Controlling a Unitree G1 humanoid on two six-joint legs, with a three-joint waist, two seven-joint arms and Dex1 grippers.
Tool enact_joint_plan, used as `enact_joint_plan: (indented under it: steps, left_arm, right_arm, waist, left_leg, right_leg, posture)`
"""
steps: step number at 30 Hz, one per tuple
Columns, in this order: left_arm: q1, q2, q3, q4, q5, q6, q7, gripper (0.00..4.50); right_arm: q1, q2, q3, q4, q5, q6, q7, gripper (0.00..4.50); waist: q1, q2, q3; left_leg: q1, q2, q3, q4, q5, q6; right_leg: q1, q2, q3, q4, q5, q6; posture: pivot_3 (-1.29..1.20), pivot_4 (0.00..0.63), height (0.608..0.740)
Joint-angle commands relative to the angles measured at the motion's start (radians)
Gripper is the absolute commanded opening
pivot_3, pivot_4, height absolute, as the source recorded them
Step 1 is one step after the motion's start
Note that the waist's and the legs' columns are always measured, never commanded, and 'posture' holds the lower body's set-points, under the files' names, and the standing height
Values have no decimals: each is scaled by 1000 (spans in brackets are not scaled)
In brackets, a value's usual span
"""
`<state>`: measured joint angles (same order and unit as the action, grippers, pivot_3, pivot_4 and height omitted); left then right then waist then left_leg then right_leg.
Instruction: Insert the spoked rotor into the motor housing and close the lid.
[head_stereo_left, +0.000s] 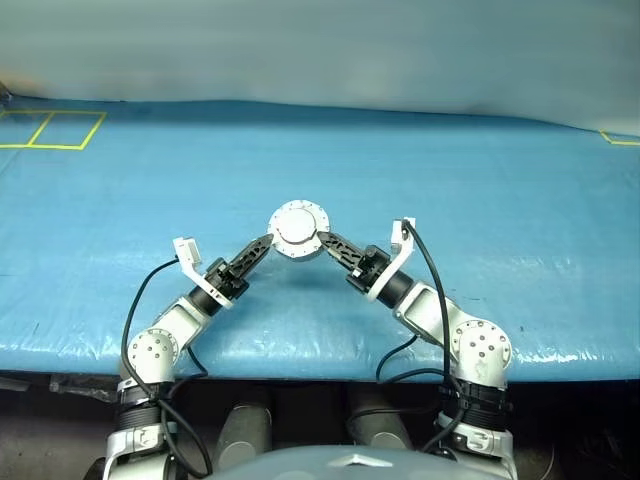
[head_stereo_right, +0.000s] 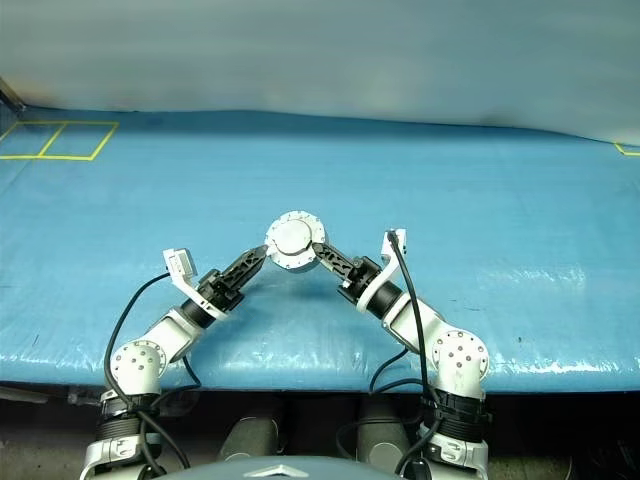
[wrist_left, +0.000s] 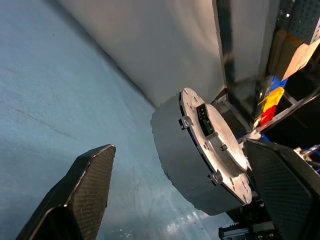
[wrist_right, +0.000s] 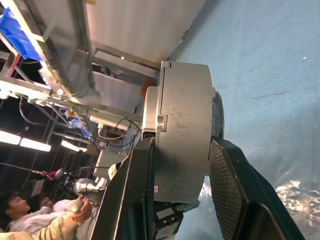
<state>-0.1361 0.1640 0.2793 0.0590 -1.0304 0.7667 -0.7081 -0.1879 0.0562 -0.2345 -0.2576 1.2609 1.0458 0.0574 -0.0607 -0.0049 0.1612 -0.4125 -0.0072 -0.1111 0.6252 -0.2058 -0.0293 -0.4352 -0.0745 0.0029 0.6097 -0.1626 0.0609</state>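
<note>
Housing (head_stereo_left: 298, 230) is up off the blue table (head_stereo_left: 520, 230), mid-scene, between the two grippers, w/ its flat round flanged face turned up toward the head cam. Lid is shut on it; rotor can't be seen, so can't tell if it's inside.

R gripper (head_stereo_left: 326, 243) comes in from the right, fingers level, pointing left and a bit far. It's clamped on the housing: in the R wrist view one finger (wrist_right: 131, 200) lies on the flanged face, the other on the opposite flat side, body (wrist_right: 182, 135) squeezed between them. Jaws partly closed, both pads touching metal.

L gripper (head_stereo_left: 264, 246) comes in from the left, tips just beside the housing's left edge. Its jaws are spread wide. L wrist view: housing (wrist_left: 192, 160) sits in the gap, one finger (wrist_left: 82, 195) well apart from it w/ table showing between, the other finger close by the flanged face; can't tell if that one touches. L has hold of nothing.

Yellow tape squares (head_stereo_left: 50, 128) on the far left of the table. Person (wrist_right: 30, 220) at the edge of the R wrist view, beyond the table.
</note>
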Motion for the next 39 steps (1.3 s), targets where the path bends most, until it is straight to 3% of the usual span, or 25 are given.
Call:
enact_joint_plan:
  steps: [1,17,27,30,34,39]
  left_arm:
    - [-21,-13,12,-19,-46,38,26,4481]
    - [-43,-45,3,-26,-127,110,-32,4481]
    - [-55,-59,-32,-20,-97,67,-76,4481]
    - [-57,-64,-35,-9,-96,63,-91,3945]
    - [-62,-73,-26,8,-83,51,-70,2795]
    - [-68,-72,-32,6,-70,44,-82,2760]
  right_arm:
    - [-42,1,37,-92,88,-23,26,1213]
    - [-11,-55,123,-86,66,-46,42,1213]
    - [-19,-74,158,-92,74,-57,51,1213]
    - [-19,-77,160,-94,75,-60,50,1213]
    - [-18,-80,161,-97,76,-68,49,1213]
    - [-19,-84,166,-98,72,-75,48,1213]
  waist:
    - [0,0,0]
    - [-1,0,0]
    - [5,0,0]
    - [4,0,0]
    - [4,0,0]
    - [4,0,0]
  left_leg:
    - [0,0,0,0,0,0]
    - [1,0,-1,1,0,0]
    - [1,0,-1,2,0,0]
    - [1,0,-1,2,0,0]
    - [1,0,-1,2,0,0]
    - [1,0,-1,2,0,0]
  right_leg:
    - [0,0,0,0,0,0]
    - [1,1,0,0,0,0]
    - [2,1,0,0,0,0]
    - [2,1,0,0,0,0]
    - [2,1,0,0,0,0]
    - [3,1,0,-1,0,0]
  posture:
    - [0,150,740]
    - [0,150,740]
    - [0,150,740]
    - [0,150,740]
    - [0,150,740]
    - [0,150,740]
